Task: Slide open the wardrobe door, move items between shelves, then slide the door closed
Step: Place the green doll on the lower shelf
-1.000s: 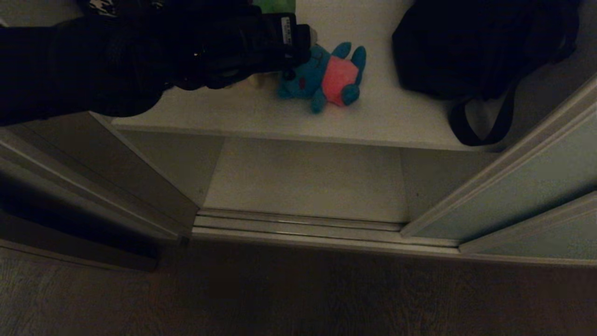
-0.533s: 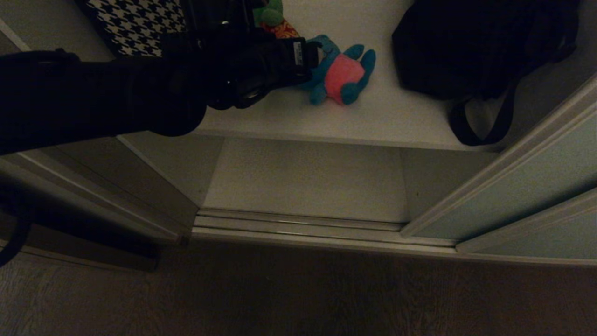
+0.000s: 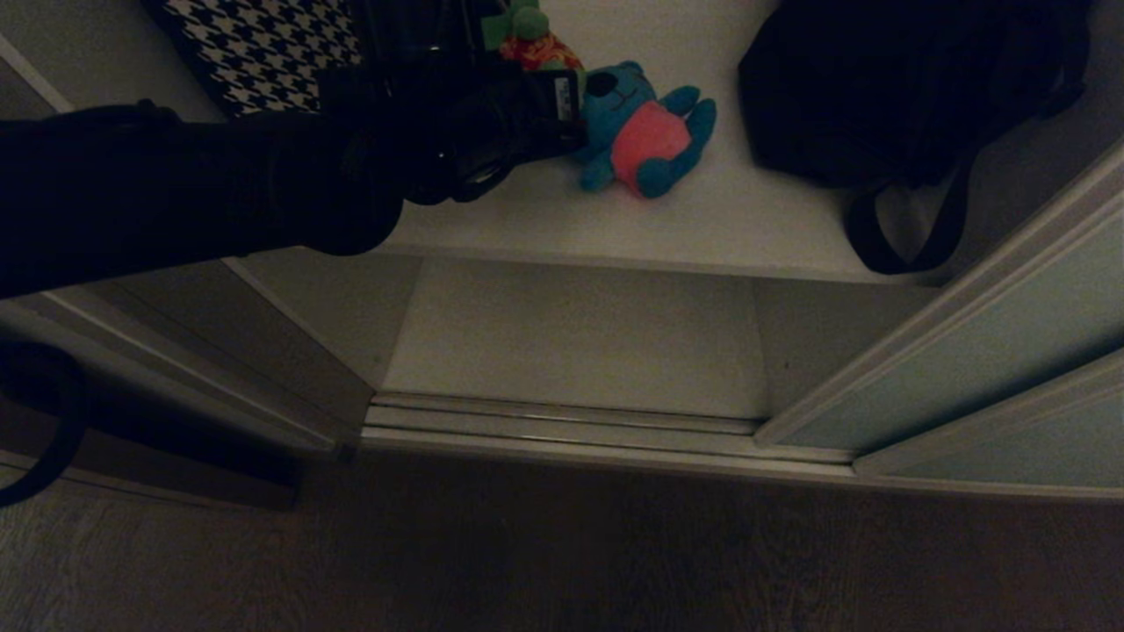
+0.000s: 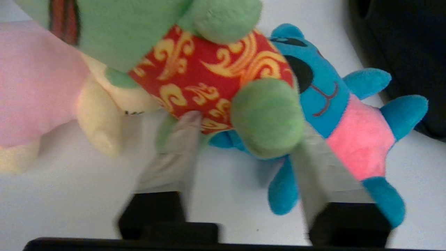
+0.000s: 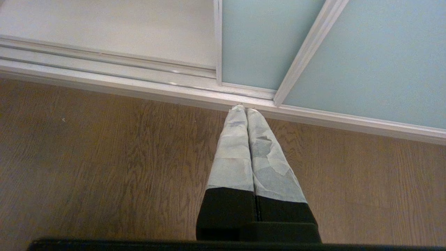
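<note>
- Since the earlier frame, the left arm has come down lower over the shelf and nudged the blue toy toward the black bag.
- Seat both fingers squarely on the green toy (avoid the blue toy's limbs) before lifting.
- The left gripper is closing, half spread, its fingers flanking the green toy's foot.
- The right gripper hangs closed and empty over the floor.

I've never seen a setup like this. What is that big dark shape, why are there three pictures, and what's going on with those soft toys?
The dark shape is the robot's left arm, seen from its head camera, reaching into an open wardrobe. The other two pictures come from cameras on its wrists. On the shelf lie a green toy, a blue toy, a cream-yellow toy and a black bag. The left end effector has its pale fingers on either side of the green toy's leg, apparently closing on it. The right end effector hangs shut above the floor, idle.
</note>
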